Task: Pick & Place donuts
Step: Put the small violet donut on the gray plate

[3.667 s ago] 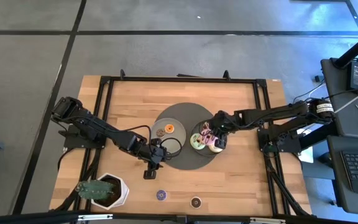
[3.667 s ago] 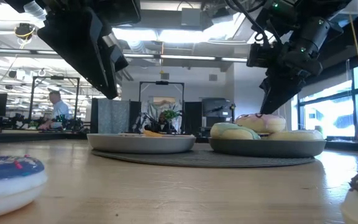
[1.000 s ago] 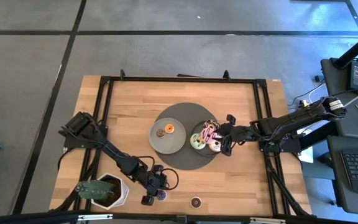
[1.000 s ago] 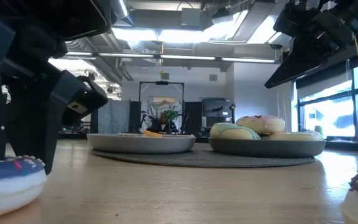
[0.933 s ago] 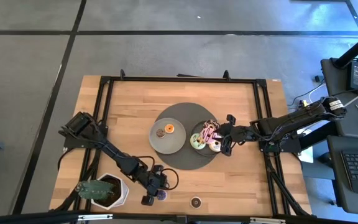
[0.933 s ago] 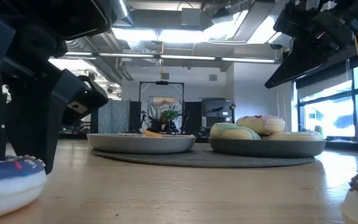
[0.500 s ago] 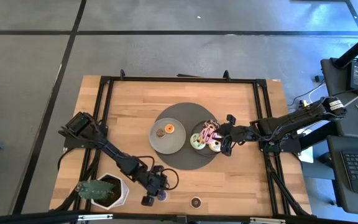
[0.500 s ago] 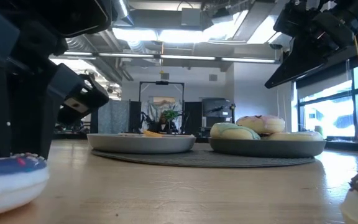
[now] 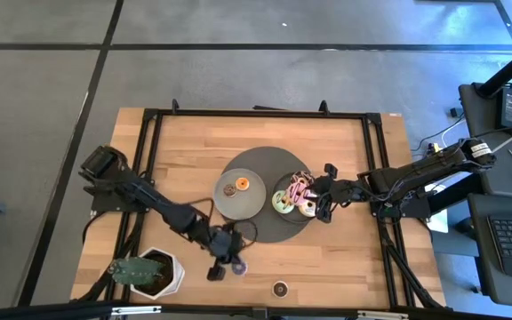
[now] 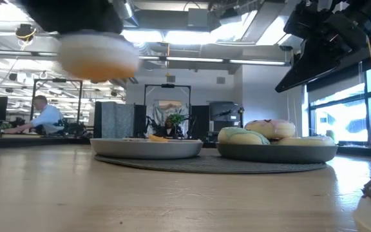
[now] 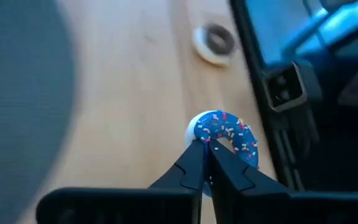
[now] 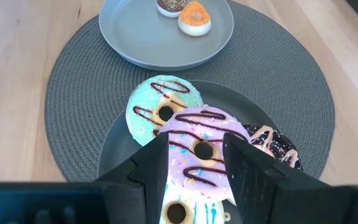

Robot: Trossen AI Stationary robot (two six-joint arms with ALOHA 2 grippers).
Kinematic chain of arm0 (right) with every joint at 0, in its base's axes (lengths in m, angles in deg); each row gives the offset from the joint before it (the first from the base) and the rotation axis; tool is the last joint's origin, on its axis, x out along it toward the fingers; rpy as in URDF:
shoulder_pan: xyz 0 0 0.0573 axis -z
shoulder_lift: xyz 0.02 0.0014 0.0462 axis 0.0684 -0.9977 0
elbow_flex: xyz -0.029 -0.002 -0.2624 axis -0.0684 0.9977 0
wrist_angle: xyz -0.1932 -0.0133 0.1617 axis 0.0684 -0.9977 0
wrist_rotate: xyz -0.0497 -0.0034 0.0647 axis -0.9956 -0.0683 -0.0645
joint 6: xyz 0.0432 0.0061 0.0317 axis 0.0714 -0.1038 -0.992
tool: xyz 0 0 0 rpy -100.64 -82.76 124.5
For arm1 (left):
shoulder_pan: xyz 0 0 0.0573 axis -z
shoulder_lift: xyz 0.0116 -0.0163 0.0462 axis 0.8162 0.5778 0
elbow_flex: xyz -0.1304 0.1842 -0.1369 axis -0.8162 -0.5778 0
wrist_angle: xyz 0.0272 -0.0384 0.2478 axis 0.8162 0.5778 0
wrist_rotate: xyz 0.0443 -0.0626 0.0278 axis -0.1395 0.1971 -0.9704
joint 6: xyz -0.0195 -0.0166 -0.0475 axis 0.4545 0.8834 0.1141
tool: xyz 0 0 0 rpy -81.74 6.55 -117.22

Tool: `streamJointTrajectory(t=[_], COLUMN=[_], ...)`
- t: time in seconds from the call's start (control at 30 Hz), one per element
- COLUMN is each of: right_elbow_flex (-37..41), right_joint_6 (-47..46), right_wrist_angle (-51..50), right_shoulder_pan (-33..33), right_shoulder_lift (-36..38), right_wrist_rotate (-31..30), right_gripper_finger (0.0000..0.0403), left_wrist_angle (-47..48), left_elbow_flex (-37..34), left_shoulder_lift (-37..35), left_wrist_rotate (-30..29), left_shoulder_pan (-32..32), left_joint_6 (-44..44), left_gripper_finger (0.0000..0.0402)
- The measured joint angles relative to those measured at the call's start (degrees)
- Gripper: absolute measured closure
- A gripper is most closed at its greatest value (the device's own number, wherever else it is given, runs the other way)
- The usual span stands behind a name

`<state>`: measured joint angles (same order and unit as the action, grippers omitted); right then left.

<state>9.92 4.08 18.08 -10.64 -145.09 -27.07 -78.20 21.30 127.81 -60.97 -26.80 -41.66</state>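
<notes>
My left gripper [image 9: 227, 264] is shut on the mini donut with blue-purple icing and sprinkles [image 11: 229, 134], which is up off the table near the front edge; the low view shows this donut [image 10: 98, 55] high up. My right gripper [image 12: 194, 146] hovers open over the right grey plate [image 9: 283, 219], above the pink donut [image 12: 197, 152] that lies on top of the green donut [image 12: 160, 106] and the chocolate donut [image 12: 275, 146]. A brown mini donut [image 9: 228, 188] and an orange mini donut [image 9: 243, 184] lie on the left plate [image 9: 238, 206]. A dark mini donut [image 9: 280, 288] lies on the table. My left gripper pinches the ring of the sprinkled mini donut at the side nearest the wrist [image 11: 199, 132] between its two fingers [image 11: 188, 168]. The fingers come slanting down from the table's left. The donut is lifted clear of the table, iced face up.
Both plates stand on a round dark mat [image 9: 265, 164] at the table's middle. A white pot with a plant [image 9: 149, 271] stands at the near left corner. Bare wood lies between the mat and the front edge.
My left gripper has shut on the sprinkled mini donut, which lay on the table at the front edge. It has gone a little toward the front edge, and the donut has come clear of the table with it.
</notes>
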Motion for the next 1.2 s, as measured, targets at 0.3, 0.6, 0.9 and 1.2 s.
streamJointTrajectory(t=[0.3,0.6,0.9,1.2], right_elbow_flex=[0.0,0.0,0.0,0.0], right_joint_6=[0.3,1.4,1.4,1.4], right_wrist_angle=[-0.4,-0.5,-0.5,-0.6], right_shoulder_pan=[0.0,0.0,0.0,0.0], right_shoulder_lift=[0.0,0.0,0.0,0.0], right_wrist_rotate=[0.0,0.0,0.0,0.0], right_gripper_finger=[0.0249,0.0249,0.0249,0.0249], left_wrist_angle=[16.6,17.6,18.4,18.2], left_elbow_flex=[0.0,0.0,0.0,0.0], left_shoulder_lift=[-7.6,-1.0,1.3,1.3], left_wrist_rotate=[-24.9,-21.1,-20.9,-20.4], left_shoulder_pan=[-10.1,-19.9,-23.1,-22.9], left_joint_6=[5.3,7.6,7.6,7.6], left_gripper_finger=[0.0396,0.0397,0.0389,0.0376])
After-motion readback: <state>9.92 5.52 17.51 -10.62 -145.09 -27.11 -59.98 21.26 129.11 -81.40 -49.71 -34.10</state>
